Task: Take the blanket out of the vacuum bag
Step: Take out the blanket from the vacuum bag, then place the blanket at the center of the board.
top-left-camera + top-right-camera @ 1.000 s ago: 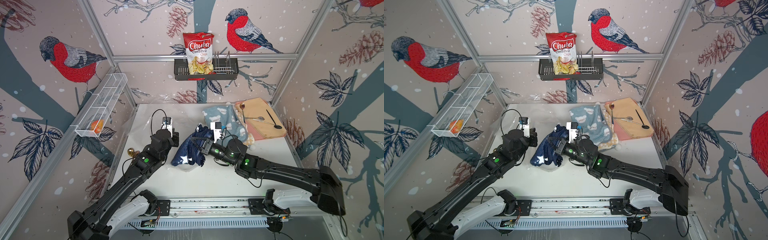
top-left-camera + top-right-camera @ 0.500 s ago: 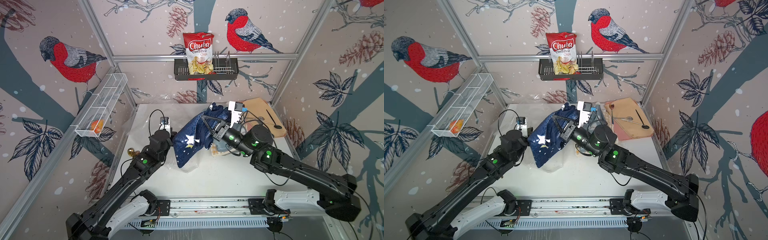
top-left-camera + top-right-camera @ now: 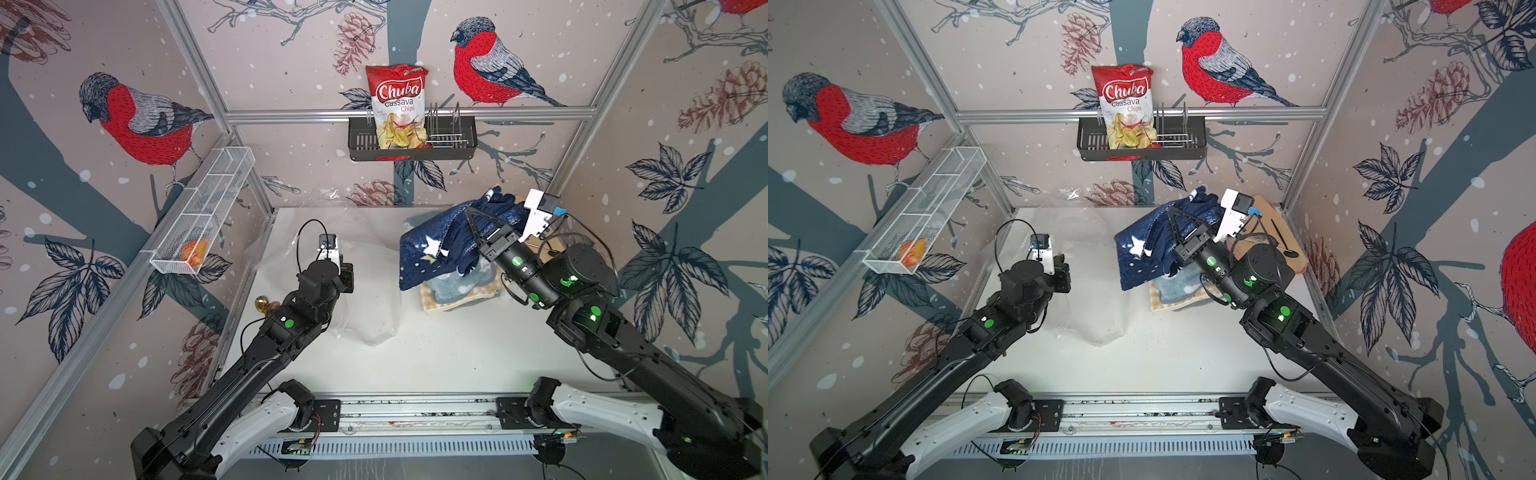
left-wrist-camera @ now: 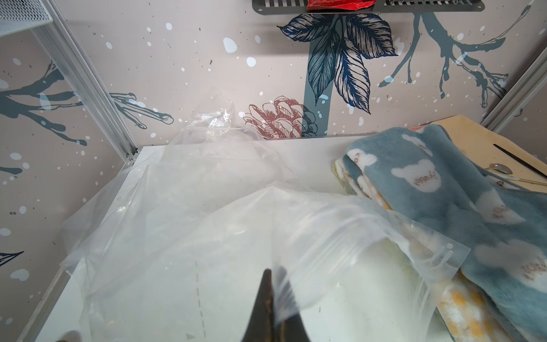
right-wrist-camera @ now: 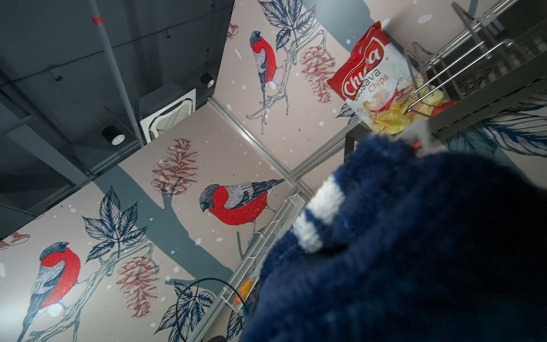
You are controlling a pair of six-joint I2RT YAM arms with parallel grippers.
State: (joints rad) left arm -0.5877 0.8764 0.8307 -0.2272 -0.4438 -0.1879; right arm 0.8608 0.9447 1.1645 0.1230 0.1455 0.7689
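The left claw (image 4: 273, 285) is clenched on the ribbed mouth edge of the vacuum bag (image 4: 225, 237). The right claw (image 3: 468, 212) is clamped on the navy star-print blanket (image 3: 432, 249), holding it up at the far right, fully outside the bag. The blanket hangs over a folded pale-blue towel (image 4: 429, 183); whether they touch cannot be told. Bare desk (image 3: 457, 353) runs to the near rail. The bag lies slack, clear and crinkled at left, its far end bunched against the back wall.
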